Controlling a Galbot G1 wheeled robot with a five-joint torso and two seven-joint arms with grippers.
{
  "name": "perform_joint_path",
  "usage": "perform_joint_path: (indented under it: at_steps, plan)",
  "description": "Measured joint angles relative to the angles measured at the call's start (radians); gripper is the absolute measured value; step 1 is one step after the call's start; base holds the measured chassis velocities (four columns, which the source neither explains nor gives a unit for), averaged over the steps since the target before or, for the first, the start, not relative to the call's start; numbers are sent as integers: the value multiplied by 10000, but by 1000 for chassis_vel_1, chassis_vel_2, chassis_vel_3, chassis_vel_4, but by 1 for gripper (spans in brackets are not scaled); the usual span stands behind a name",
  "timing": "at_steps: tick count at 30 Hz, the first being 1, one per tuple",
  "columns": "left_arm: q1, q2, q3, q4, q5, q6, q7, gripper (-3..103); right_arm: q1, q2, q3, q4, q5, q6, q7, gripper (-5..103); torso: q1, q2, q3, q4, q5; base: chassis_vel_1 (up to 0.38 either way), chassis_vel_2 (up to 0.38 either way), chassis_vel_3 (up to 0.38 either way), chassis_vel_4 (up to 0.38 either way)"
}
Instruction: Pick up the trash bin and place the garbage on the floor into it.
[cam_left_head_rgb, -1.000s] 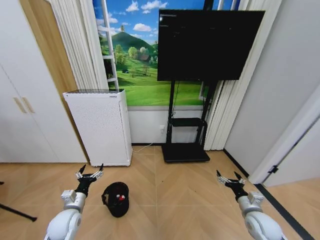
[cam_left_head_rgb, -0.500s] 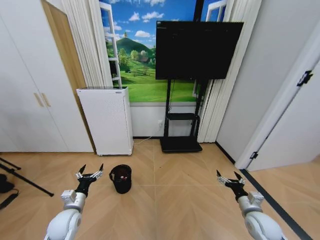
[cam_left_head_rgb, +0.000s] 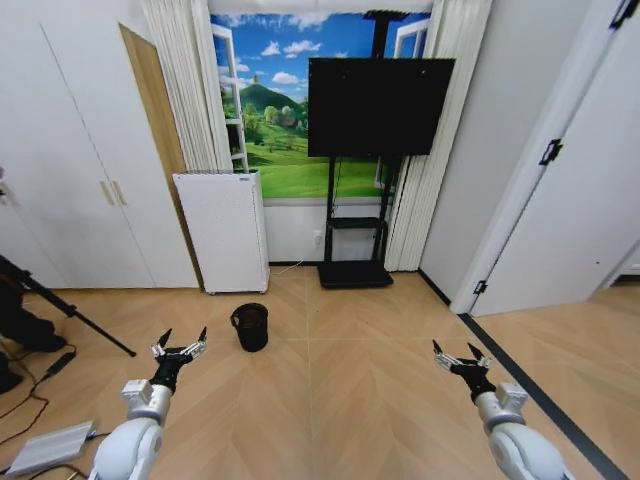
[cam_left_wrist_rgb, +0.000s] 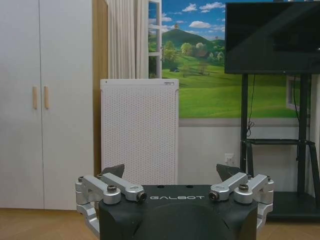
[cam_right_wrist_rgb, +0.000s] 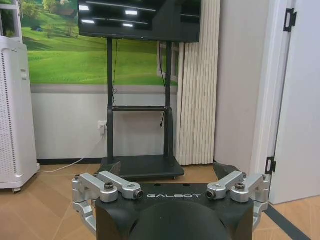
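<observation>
The trash bin (cam_left_head_rgb: 250, 327), small, round and black with a glossy liner, stands upright on the wooden floor ahead and a little left of centre. It is in front of the white appliance and well beyond both arms. My left gripper (cam_left_head_rgb: 182, 345) is held low on the left, open and holding nothing, with the bin farther off to its right. My right gripper (cam_left_head_rgb: 460, 357) is low on the right, also open with nothing in it. The left wrist view has the left gripper (cam_left_wrist_rgb: 170, 171) spread wide, and the right wrist view has the right gripper (cam_right_wrist_rgb: 167, 167) the same. The garbage is out of view.
A tall white perforated appliance (cam_left_head_rgb: 222, 230) stands against the wall behind the bin, beside a TV on a black stand (cam_left_head_rgb: 355, 272). A tripod leg (cam_left_head_rgb: 75, 320), cables and a flat grey device (cam_left_head_rgb: 50, 447) lie at the left. White cupboards (cam_left_head_rgb: 70, 170) line the left, a door (cam_left_head_rgb: 570, 190) the right.
The whole view has pulled back, so the camera has moved: the bin now looks smaller and farther off, and more floor and the tripod show. Both arms keep the same pose.
</observation>
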Motion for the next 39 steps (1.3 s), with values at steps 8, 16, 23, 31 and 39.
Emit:
perform_joint_path:
  at_steps: [8, 16, 23, 31, 39]
  plan:
    - [4, -1, 1, 5, 0, 1, -3, 100, -3, 0, 0, 0, 0, 0, 1, 100, -10, 1, -5, 8, -34, 252, -227, -241, 268]
    - [-2, -1, 3, 4, 0, 1, 0, 100, 1, 0, 1, 0, 0, 0, 0, 100, 5, -8, 1, 5, -23, -31, -1, 4, 2]
    - [0, -1, 2, 4, 0, 0, -1, 100, 2, 0, 0, 0, 0, 0, 0, 100, 3, -8, 0, 2, -22, -5, 14, 24, -15]
    - [2, -1, 2, 5, 0, 0, -1, 100, 0, 0, 0, 0, 0, 0, 0, 100, -2, -6, -3, 4, -29, 0, 0, 0, 0]
    - [2, -1, 2, 4, 0, 0, -1, 100, 0, 0, 0, 0, 0, 0, 0, 100, -2, -6, -3, 3, -28, 0, 0, 0, 0]
